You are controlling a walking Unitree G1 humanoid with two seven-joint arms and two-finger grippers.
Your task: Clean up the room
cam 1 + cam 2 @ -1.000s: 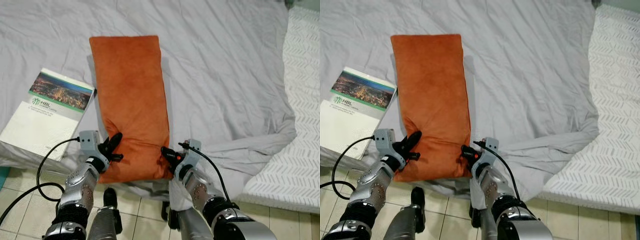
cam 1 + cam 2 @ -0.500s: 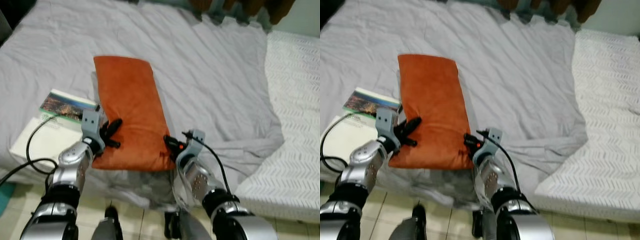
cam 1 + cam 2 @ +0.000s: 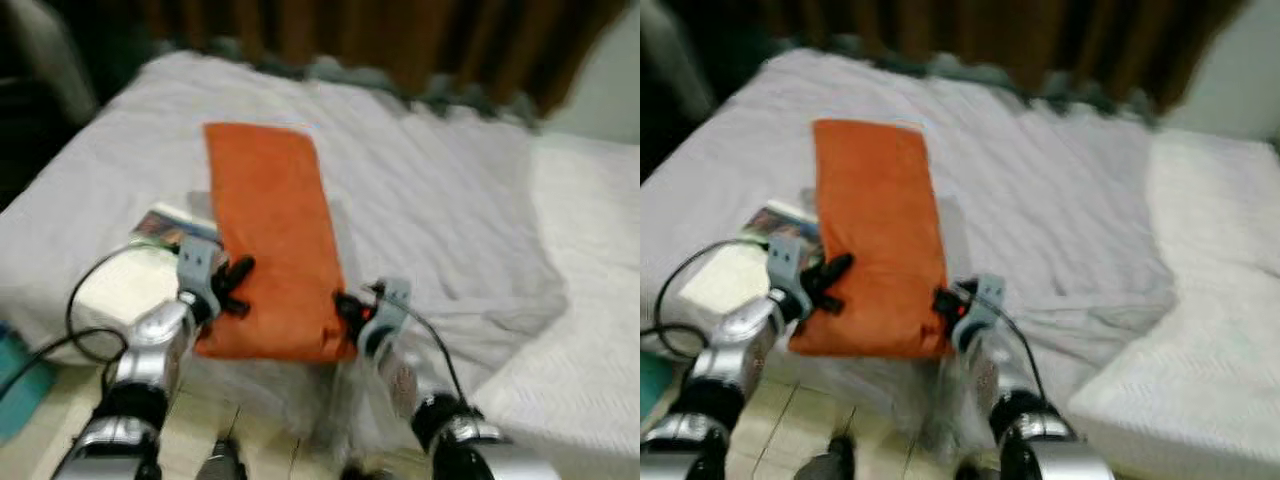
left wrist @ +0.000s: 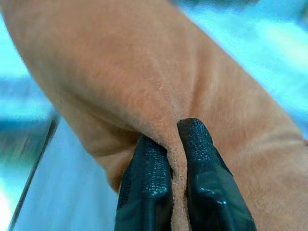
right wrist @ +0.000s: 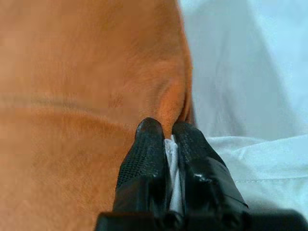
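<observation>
Two grippers have the orange pillow (image 3: 268,240) by its near corners, and from the head camera it stretches lengthwise over the grey bed (image 3: 440,190) with its near end held up, running toward 12 o'clock. The left gripper (image 3: 236,288) pinches at about 8 o'clock of the pillow, the right gripper (image 3: 348,305) at 5 o'clock. A glossy book (image 3: 165,225) sits just beside the pillow at 9 o'clock.

Left wrist view: fingers (image 4: 147,178) clamped on a fold of soft, suede-like fabric, a shallow bite.

Right wrist view: fingers (image 5: 144,159) clamped too, with a sliver of white sheet (image 5: 250,163) seemingly caught alongside the orange cover.

My call: lift both corners further, evenly and slowly, since plush stuffing sags and a thin pinch can slip.
</observation>
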